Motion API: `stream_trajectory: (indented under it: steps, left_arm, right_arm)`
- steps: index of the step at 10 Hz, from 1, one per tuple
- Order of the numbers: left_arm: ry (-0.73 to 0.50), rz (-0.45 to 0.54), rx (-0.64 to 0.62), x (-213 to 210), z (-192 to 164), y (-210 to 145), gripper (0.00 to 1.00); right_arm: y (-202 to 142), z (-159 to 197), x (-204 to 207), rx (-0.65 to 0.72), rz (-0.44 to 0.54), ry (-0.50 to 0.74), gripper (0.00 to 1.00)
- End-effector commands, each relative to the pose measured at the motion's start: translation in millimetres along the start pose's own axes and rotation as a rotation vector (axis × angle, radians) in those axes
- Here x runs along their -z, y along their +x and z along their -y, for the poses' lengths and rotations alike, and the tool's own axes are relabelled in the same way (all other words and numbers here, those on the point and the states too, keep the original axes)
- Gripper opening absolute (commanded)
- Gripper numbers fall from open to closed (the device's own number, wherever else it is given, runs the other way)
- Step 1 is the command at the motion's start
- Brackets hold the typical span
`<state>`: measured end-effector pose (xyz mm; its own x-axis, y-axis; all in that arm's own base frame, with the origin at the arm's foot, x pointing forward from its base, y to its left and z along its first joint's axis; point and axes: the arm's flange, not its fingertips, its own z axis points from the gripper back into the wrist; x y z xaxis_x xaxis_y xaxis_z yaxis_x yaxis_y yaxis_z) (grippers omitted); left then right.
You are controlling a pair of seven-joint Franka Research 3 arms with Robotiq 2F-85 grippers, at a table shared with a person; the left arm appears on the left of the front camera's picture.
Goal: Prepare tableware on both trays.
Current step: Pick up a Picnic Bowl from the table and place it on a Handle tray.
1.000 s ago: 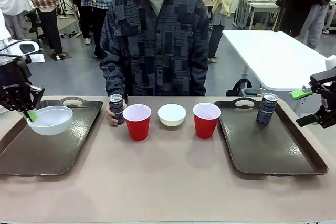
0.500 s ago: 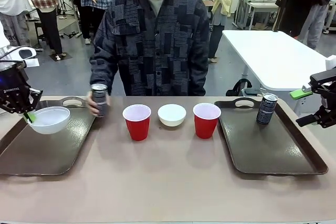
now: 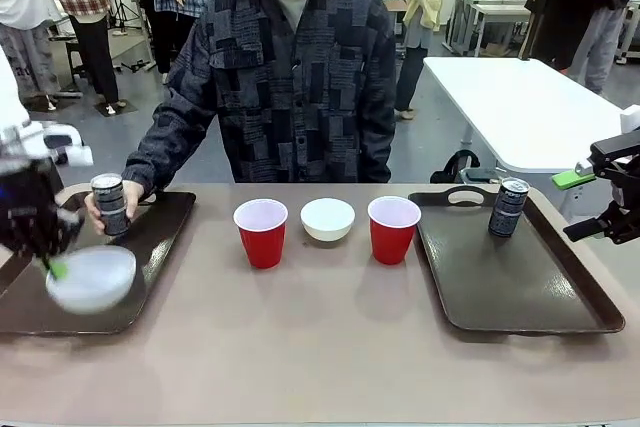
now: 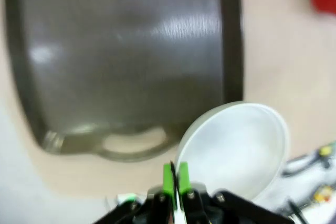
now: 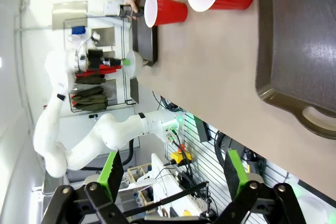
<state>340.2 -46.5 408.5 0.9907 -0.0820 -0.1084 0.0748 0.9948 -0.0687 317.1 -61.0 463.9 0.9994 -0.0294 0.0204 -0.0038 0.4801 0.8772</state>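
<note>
Tan table (image 3: 330,337), shared with a person at the far side; we list the tableware as it lies.

Left tray (image 3: 150,247): one white bowl (image 3: 92,279), pinched at its rim by the left end effector (image 4: 175,174), over the tray's near part. It still hangs above the tray, on its way down. One dark can (image 3: 109,204), gripped by the person's hand (image 3: 125,205) at the tray's far edge; set down or not, we cannot tell.

Right tray (image 3: 520,287): second dark can (image 3: 508,207), upright in the far part, alone.

Right end effector (image 5: 173,166): fingers spread wide, holding nothing, off that tray's outer side.

Bare table between the trays: red cup (image 3: 261,232) nearer the left tray, second red cup (image 3: 393,229) nearer the right, second white bowl (image 3: 328,218) between them, none touching.

Our reckoning: about halfway. One can is placed. A bowl and a can are at the left tray but not released. Both cups and the middle bowl are not yet on a tray.
</note>
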Motion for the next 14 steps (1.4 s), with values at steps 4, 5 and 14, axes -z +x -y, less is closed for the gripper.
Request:
stream_trajectory:
  steps: [4, 5, 14]
  left_arm:
    - [-0.009, 0.061, -0.016, -7, -4, -24, 0.04]
    - [-0.009, 0.062, -0.016, -13, -6, -21, 0.04]
    - [-0.021, 0.165, -0.209, 13, -31, 69, 0.04]
  right_arm:
    - [0, -1, 1, 0.002, -0.001, 0.012, 1.0]
    - [0, -1, 1, 0.002, -0.001, 0.012, 1.0]
    - [0, -1, 1, 0.002, -0.001, 0.012, 1.0]
